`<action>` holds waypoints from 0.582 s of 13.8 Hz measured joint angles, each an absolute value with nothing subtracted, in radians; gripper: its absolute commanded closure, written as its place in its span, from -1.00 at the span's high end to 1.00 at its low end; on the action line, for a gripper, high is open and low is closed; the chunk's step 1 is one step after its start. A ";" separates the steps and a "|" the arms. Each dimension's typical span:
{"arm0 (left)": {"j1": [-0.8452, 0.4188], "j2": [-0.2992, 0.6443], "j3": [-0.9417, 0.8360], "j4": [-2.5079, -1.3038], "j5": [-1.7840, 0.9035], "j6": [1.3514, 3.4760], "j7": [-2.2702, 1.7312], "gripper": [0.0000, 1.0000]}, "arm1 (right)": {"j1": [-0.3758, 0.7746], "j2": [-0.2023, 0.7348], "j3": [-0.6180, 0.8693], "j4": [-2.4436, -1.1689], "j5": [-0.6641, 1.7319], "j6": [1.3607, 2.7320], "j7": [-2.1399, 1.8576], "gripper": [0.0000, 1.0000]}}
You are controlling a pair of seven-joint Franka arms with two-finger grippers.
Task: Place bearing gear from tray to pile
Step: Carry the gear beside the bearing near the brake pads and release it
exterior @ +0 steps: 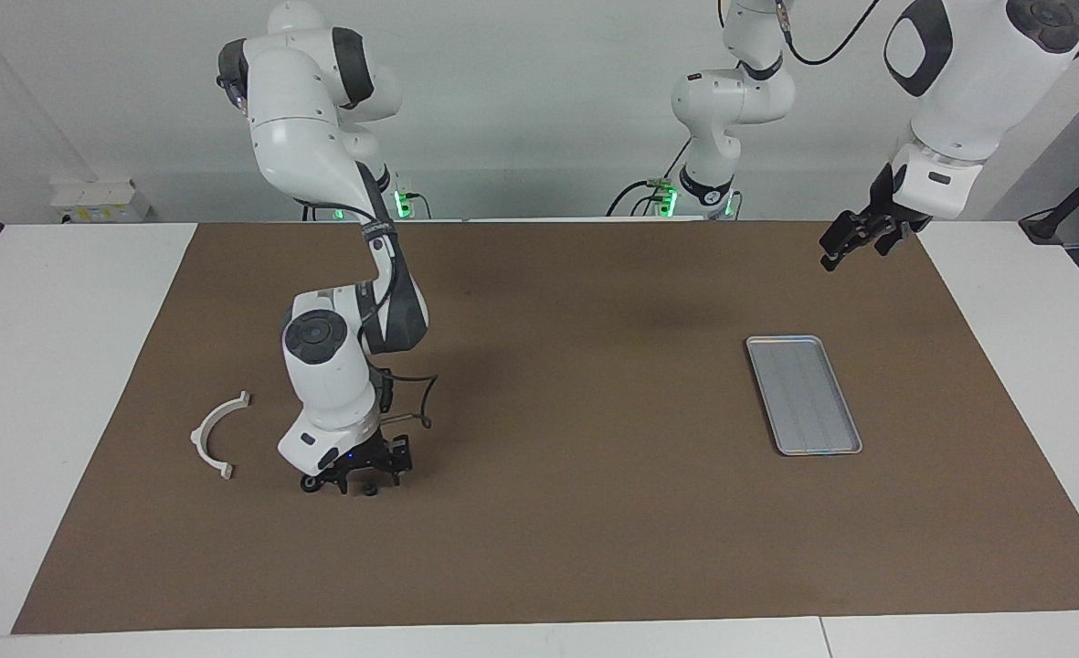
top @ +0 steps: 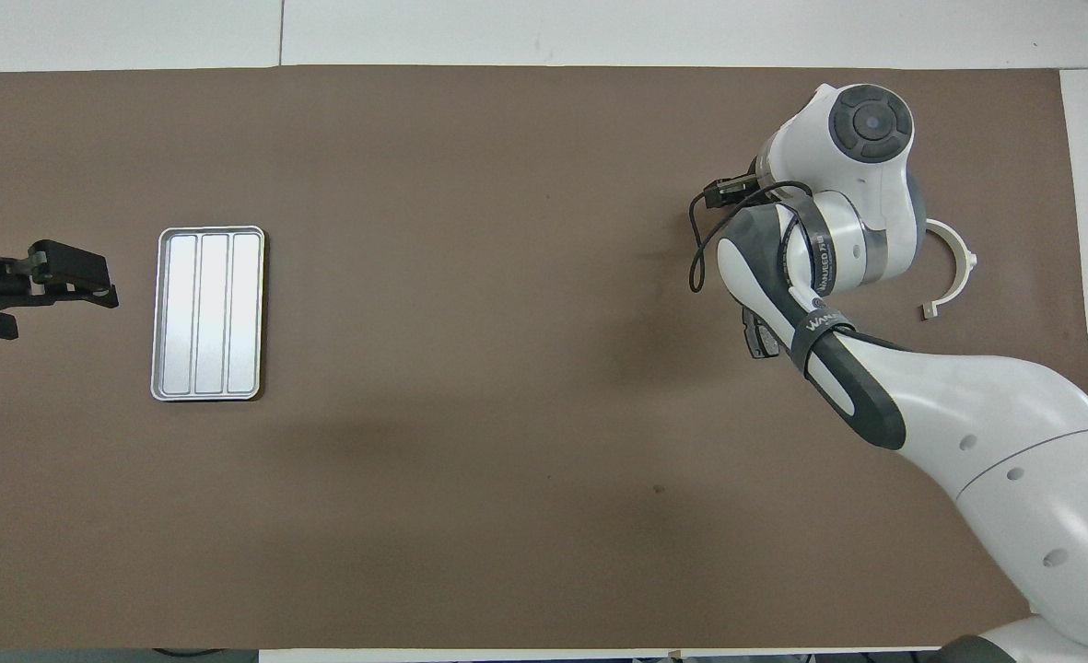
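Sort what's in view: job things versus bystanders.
Job in hand:
- tray
- pile: white half-ring bracket, dark grey pad
- right gripper, low over the brown mat beside the bracket
- left gripper, open, waiting over the mat near the tray

Lying about:
- brown mat
- white box by the wall

The tray (exterior: pixel 804 395) is a flat silver rectangle with rounded corners, a raised rim and lengthwise ribs, lying bare toward the left arm's end of the table. Well apart, toward the right arm's end, lies the pile: a white half-ring bracket (exterior: pixel 215 434) lies flat, and beside it two small dark parts (exterior: pixel 370 489) sit on the mat.
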State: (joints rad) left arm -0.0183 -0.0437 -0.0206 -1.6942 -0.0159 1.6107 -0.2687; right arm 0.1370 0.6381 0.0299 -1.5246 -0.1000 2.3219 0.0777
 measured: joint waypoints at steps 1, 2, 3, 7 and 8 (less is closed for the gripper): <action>-0.018 -0.044 -0.021 -1.694 -0.016 1.611 -0.269 1.00 | 0.136 0.635 0.030 -1.525 -0.100 2.322 0.078 1.00; -0.018 -0.044 -0.021 -1.694 -0.016 1.611 -0.269 1.00 | 0.136 0.631 0.029 -1.525 -0.100 2.322 0.078 1.00; -0.018 -0.044 -0.021 -1.694 -0.016 1.611 -0.269 1.00 | 0.133 0.626 0.029 -1.525 -0.100 2.322 0.078 1.00; -0.019 -0.044 -0.021 -1.694 -0.016 1.611 -0.269 1.00 | 0.106 0.588 0.028 -1.524 -0.100 2.302 0.058 1.00; -0.019 -0.044 -0.021 -1.694 -0.016 1.611 -0.269 1.00 | 0.104 0.568 0.028 -1.522 -0.100 2.265 0.051 1.00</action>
